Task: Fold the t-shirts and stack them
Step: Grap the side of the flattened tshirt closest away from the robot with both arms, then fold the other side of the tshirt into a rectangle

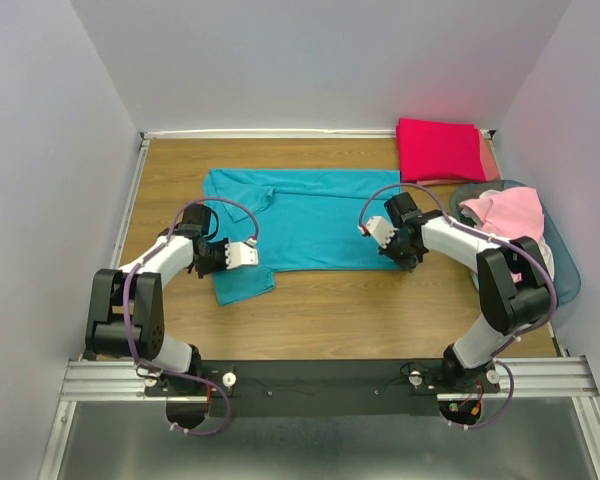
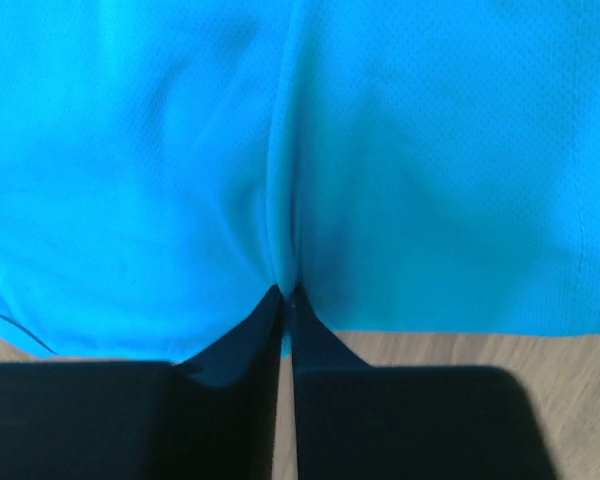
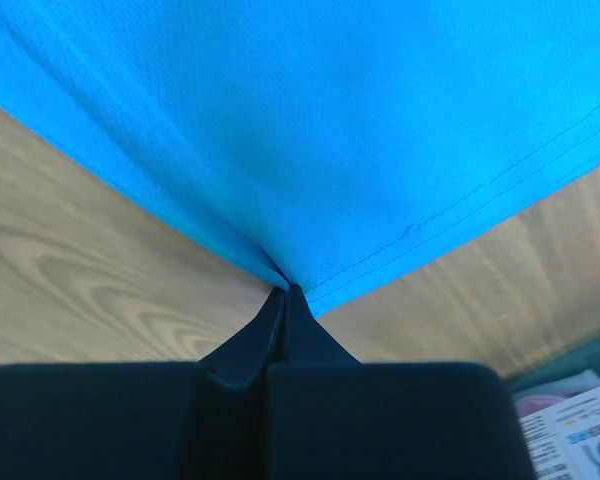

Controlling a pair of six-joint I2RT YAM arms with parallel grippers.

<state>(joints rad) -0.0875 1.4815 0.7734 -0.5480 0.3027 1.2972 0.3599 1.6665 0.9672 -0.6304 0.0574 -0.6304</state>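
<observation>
A teal t-shirt (image 1: 300, 215) lies spread flat across the middle of the wooden table. My left gripper (image 1: 261, 255) sits at its near left part, over a sleeve that sticks out toward me. In the left wrist view the left gripper (image 2: 285, 292) is shut on a pinched ridge of the teal cloth (image 2: 430, 160). My right gripper (image 1: 368, 232) is at the shirt's right side. There the right gripper (image 3: 285, 288) is shut on a hemmed corner of the teal shirt (image 3: 330, 130). A folded crimson-pink t-shirt (image 1: 438, 148) rests on a salmon one (image 1: 490, 160) at the back right.
A blue-tinted plastic basket (image 1: 570, 275) stands at the right edge with light pink shirts (image 1: 505, 212) heaped in it. Walls close in the table on the left, back and right. Bare wood (image 1: 380, 310) shows between the teal shirt and the arm bases.
</observation>
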